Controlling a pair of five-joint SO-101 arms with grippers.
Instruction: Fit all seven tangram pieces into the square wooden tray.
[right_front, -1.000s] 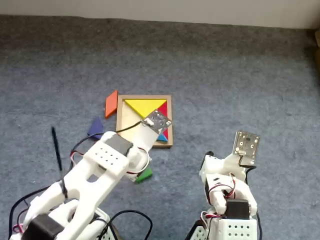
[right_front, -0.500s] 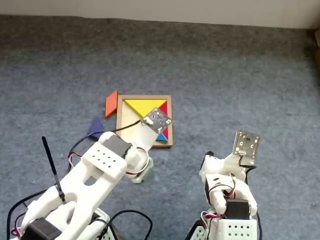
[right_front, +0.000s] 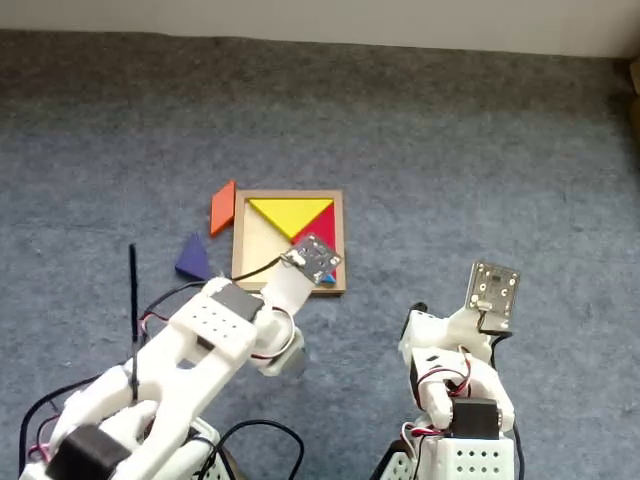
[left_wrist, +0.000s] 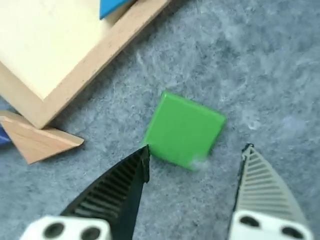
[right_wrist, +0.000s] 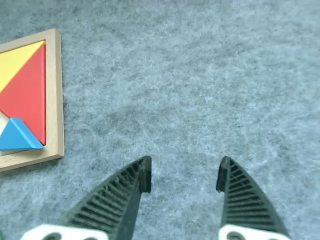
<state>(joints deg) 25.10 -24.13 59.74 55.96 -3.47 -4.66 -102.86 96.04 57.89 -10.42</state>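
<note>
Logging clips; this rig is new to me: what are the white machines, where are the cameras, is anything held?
Two white robot arms, each with a two-fingered gripper. One picture is from a fixed overhead camera, the others from wrist cameras. On grey carpet lies a square wooden tray holding a yellow triangle, a red triangle and a light blue triangle; an orange piece and a dark blue triangle lie beside it. The left gripper is open close to a green square, the right gripper open over carpet. Nothing is held.
</note>
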